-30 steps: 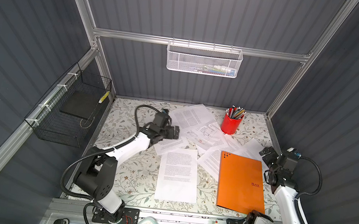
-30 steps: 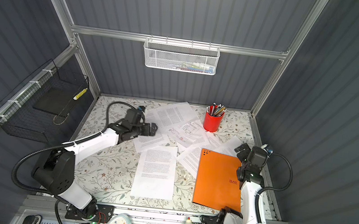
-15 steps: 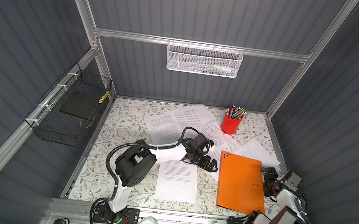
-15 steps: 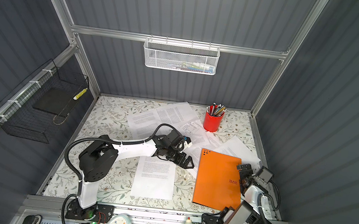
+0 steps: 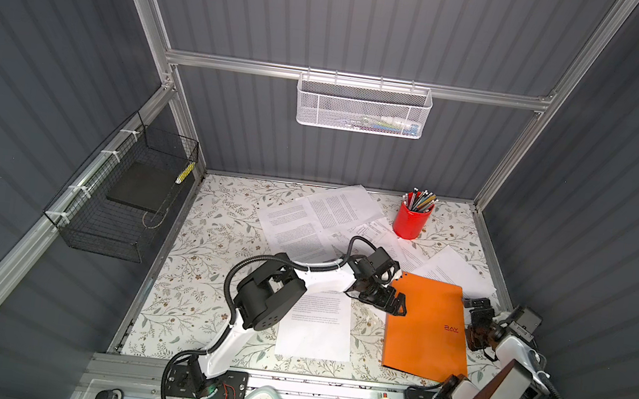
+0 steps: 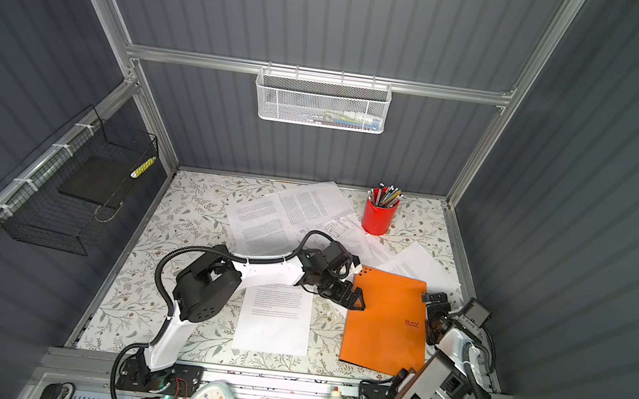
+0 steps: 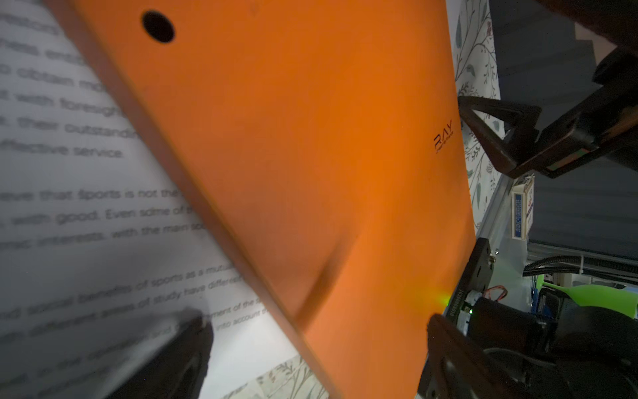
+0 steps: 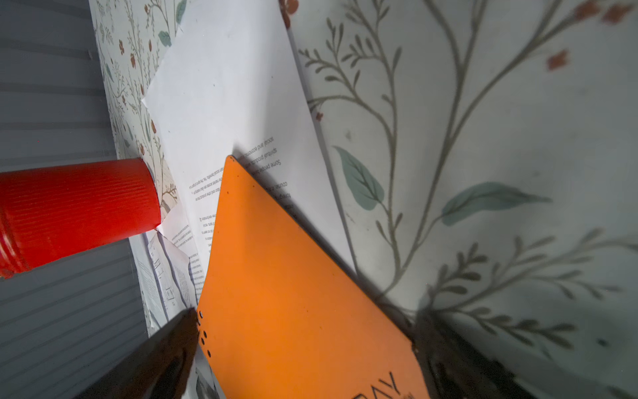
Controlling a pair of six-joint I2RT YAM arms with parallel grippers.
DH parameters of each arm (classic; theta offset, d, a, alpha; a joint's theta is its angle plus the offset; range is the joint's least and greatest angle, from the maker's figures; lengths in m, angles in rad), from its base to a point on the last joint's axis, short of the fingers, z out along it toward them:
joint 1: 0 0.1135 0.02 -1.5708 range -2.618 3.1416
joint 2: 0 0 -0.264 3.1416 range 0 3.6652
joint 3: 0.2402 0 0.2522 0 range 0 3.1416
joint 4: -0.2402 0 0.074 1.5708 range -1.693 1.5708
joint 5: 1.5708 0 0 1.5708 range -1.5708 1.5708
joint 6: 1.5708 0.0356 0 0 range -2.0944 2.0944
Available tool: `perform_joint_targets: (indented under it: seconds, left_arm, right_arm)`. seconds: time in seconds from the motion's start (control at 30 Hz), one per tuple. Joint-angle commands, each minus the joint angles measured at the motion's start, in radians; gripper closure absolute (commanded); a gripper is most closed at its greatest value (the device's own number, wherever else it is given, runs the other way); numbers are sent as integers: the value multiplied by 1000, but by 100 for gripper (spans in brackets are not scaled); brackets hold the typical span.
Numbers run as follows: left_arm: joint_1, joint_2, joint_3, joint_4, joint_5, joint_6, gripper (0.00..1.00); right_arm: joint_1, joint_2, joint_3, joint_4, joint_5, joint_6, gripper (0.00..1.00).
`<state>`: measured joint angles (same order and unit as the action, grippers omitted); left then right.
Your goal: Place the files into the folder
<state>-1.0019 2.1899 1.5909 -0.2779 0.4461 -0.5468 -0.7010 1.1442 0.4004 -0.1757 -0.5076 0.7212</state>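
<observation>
in both top views the folder (image 5: 427,336) lies shut and flat on the counter (image 5: 219,246), orange cover up, between the two hands. the left hand (image 5: 399,303) is at one long edge, jaws spread wide and empty; whether its tips touch the cover i cannot tell. the right hand (image 5: 475,322) is just beside the opposite long edge, jaws apart too, gripping nothing. the files (image 5: 305,228) are white pages of black print: an overlapping bunch beyond the left hand, some running under the folder's far end, and a lone sheet (image 5: 316,326) on the near side of the left hand, apart from the folder. a red cup (image 5: 411,223) stands beyond both hands.

left wrist view: the folder (image 7: 310,155) spans the space between the left hand's fingers (image 7: 172,362), its creased edge lying over one of the files (image 7: 86,207). a round hole (image 7: 158,26) and a small dark logo (image 7: 443,136) mark the cover, the logo near the right hand.

right wrist view: the folder (image 8: 293,293) shows one long edge running between the right hand's blurred fingers (image 8: 448,355). small dots (image 8: 203,333) sit at a far corner, with files (image 8: 234,103) under that end.
</observation>
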Motion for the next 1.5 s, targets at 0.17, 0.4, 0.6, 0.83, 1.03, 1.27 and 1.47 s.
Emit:
perform_joint_targets:
  seconds: [0.17, 0.4, 0.6, 0.83, 1.03, 1.27, 1.47]
  left_arm:
    - [-5, 58, 56, -33, -16, -89, 4]
    - [27, 57, 119, -17, -29, -103, 5]
    - [72, 15, 176, -52, -44, -65, 5]
    - [123, -91, 92, -62, -71, -44, 5]
    - [174, -176, -15, -103, -126, 4, 5]
    - [208, -180, -29, -233, -226, 121, 4]
    - [213, -129, -24, -238, -166, 158, 7]
  right_arm:
    - [15, 9, -57, -79, -90, 5, 1]
    - [74, 3, -84, -36, -133, 44, 1]
    - [204, -4, -78, 20, -133, 126, 1]
    - [391, 7, -49, 144, -120, 241, 1]
    - [447, 71, 22, 101, -56, 149, 1]
    - [474, 122, 32, 64, -37, 84, 1]
    - [493, 77, 3, 48, -11, 93, 2]
